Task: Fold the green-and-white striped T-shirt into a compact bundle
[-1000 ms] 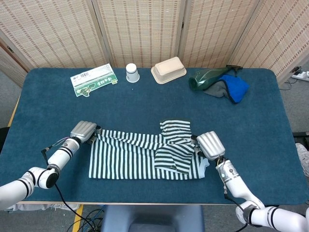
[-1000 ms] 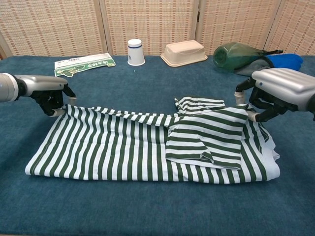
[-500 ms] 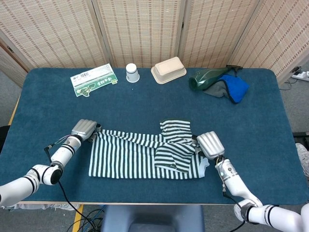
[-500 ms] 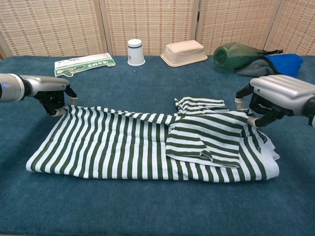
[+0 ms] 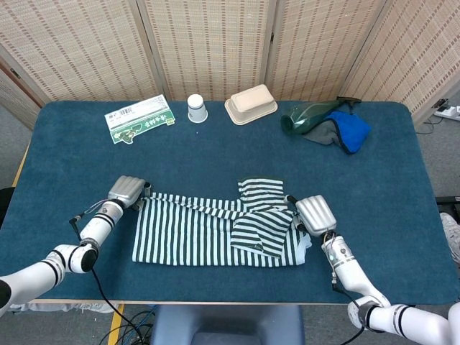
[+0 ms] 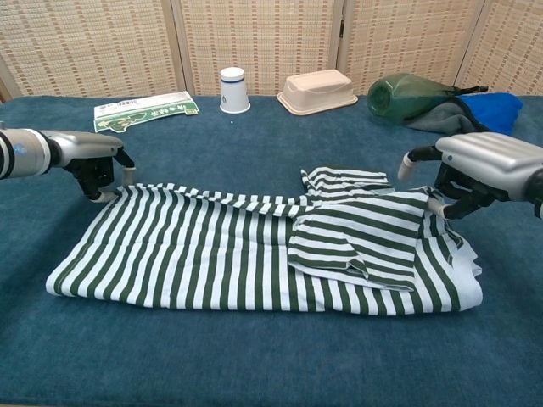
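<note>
I have the green-and-white striped cotton T-shirt point(image 6: 254, 254) lying flat on the blue carpeted worktop point(image 5: 215, 151), near the front edge, already folded into a long band with one sleeve panel doubled over onto its right half. That layout is why my two arms sit at opposite ends: each has just laid down a far corner and is letting it go.

My left robot hand point(image 6: 102, 170) sits at the shirt's far-left corner, fingers curled down onto the cloth edge. From the chest view I judge it to be open at that corner, though the contact itself is small and partly shadowed. My right robot hand point(image 6: 475, 174) is at the far-right edge, fingers bent in toward the fabric with the thumb lifted off; whether it still holds cloth, I cannot tell.

At the back of the worktop, well apart from the shirt, stand a white paper cup point(image 5: 196, 108), a beige lidded food tray point(image 5: 251, 104), a green-and-white printed packet point(image 5: 140, 119) and a green bottle on a heap of grey and blue cloth point(image 5: 327, 123). They lie clear of the folding area, so I judge they won't snag.
</note>
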Motion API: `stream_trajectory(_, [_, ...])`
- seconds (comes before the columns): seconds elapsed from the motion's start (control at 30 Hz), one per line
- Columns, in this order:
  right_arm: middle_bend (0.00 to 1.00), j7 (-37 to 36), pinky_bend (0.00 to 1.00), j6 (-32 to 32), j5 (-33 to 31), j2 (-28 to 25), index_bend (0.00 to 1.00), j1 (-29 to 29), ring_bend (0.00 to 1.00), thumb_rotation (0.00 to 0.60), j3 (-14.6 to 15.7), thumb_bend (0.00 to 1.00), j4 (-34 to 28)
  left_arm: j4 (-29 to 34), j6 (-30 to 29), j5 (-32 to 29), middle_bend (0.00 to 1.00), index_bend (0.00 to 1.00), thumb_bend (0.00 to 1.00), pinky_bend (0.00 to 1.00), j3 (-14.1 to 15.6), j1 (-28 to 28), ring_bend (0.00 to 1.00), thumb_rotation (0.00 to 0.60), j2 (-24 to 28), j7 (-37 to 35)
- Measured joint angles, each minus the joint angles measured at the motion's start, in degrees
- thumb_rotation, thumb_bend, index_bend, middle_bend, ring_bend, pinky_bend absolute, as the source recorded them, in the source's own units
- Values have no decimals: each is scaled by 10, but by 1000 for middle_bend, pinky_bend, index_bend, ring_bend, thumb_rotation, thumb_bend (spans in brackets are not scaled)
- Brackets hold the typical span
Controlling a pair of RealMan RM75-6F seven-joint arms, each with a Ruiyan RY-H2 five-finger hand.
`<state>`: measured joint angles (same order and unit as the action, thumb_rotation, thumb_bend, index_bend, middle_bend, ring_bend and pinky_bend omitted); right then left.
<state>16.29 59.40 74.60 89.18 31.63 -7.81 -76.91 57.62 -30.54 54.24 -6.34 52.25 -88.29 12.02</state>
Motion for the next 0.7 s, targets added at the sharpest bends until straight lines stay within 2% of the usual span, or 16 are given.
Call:
stream_trajectory(0.1, [907, 7, 1000, -3, -12, -2, 73, 1, 1000, 600, -3, 306, -3, 1, -15, -6, 881, 0, 343, 973, -2, -1, 803, 600, -1, 6])
stream_trajectory(0.3, [902, 18, 1000, -5, -30, -6, 8, 2, 1000, 600, -9, 288, -9, 6, -57, -12, 867, 0, 281, 973, -9, -9, 796, 600, -3, 16])
stream_trajectory(0.53, [901, 5, 1000, 4, -38, -20, 0, -1, 1000, 600, -18, 285, -27, 11, -88, -25, 864, 0, 263, 973, -23, -19, 794, 600, -6, 24])
stream_trajectory(0.7, [901, -5, 1000, 15, -37, -44, 0, -4, 1000, 600, -25, 285, -42, 43, -115, -26, 864, 0, 263, 973, -30, -35, 794, 600, 8, 17])
